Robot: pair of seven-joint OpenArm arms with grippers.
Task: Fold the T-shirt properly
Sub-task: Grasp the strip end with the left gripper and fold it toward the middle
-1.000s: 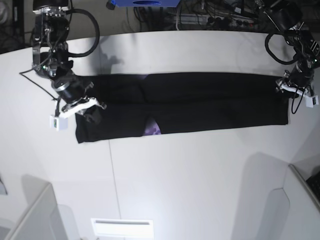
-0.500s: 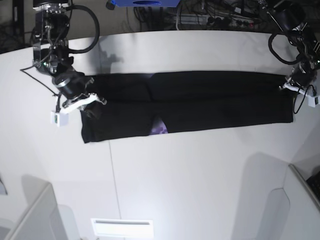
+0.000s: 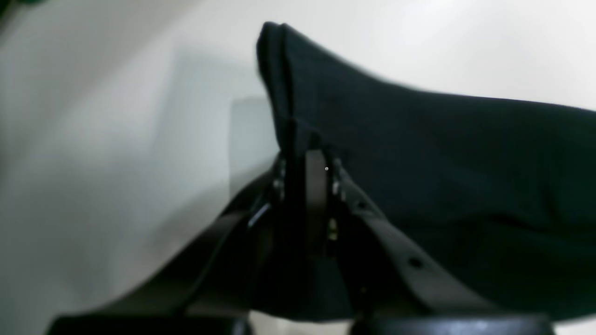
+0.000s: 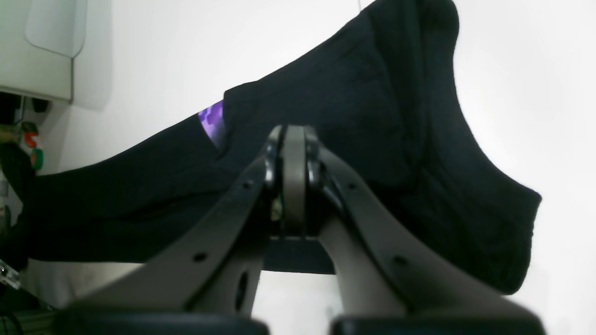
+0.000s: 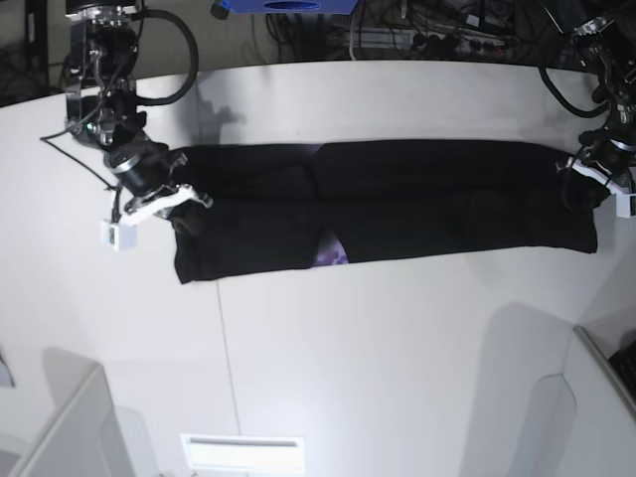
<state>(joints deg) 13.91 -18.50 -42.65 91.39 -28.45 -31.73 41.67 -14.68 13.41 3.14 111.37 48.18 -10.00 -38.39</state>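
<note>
Right gripper [image 5: 184, 207] pinches the T-shirt [image 5: 397, 204] end, jaws pressed together. The black knit cloth lies as a long band across the white table [image 5: 378, 348], purple print [image 5: 334, 256] peeking. Left gripper [image 5: 586, 184] clamps the other end.

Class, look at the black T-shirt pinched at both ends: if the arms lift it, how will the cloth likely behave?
The T-shirt is probably floppy: in the right wrist view it drapes and curves away from the right pincer. Between that and the left pincer the unsupported middle would likely sag. Its folded layers, with purple print peeking out, may slide apart.
</note>
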